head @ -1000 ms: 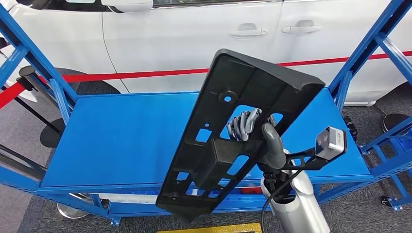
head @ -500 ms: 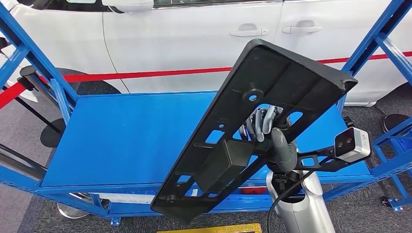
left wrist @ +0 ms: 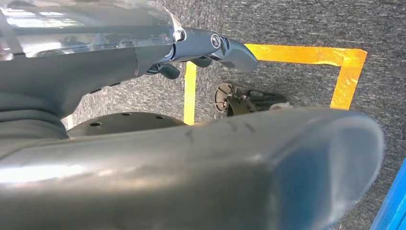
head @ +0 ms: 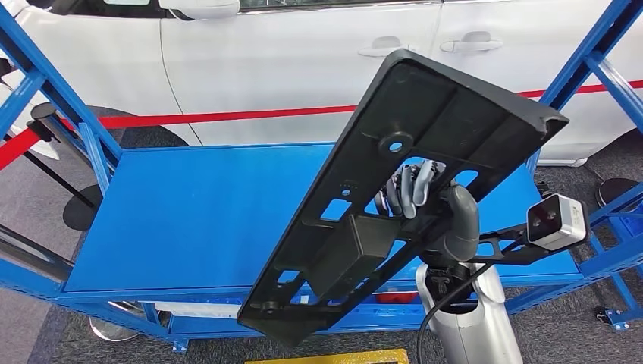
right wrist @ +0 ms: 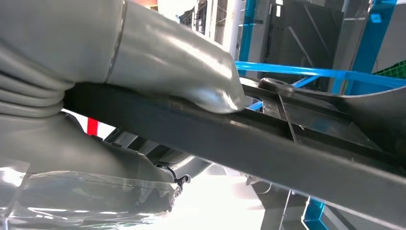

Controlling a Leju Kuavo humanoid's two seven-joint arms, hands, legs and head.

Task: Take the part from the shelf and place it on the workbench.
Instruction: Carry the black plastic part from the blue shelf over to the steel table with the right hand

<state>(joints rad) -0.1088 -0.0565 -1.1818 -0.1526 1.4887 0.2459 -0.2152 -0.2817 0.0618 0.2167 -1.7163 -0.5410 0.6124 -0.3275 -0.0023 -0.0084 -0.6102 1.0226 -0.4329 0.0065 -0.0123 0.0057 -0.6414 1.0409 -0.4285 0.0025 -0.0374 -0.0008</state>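
From the head view, the long black part [head: 402,189] stands tilted across the middle of the frame, its lower end near the bottom centre and its upper end reaching the upper right, where a corner comes close to the blue upright of the shelf frame [head: 576,72]. The part is lifted off the blue shelf [head: 189,212], whose flat surface spreads bare across the left and centre of the frame. The shelf's front edge runs along the lower part of the picture, and blue posts rise at the far left and right. Behind the shelf stands a white car [head: 303,53] with a red barrier belt stretched in front of it. The right hand [head: 432,205] grasps the part at mid-length: silvery fingers [head: 409,189] show through a cut-out in the plate and the thick grey thumb sits on the near face, right of centre. A small camera on a bracket [head: 557,221] juts toward the right edge.

In the left wrist view, the left hand [left wrist: 210,48] hangs over grey carpet, upper centre of the frame, with yellow floor tape [left wrist: 344,72] at upper right. Its fingers look extended and hold nothing.

In the right wrist view, the part's dark rim [right wrist: 268,148] crosses the frame from left to lower right. The grey thumb [right wrist: 191,72] presses on its upper side at centre, and blue shelf rails [right wrist: 306,72] lie beyond at upper right.
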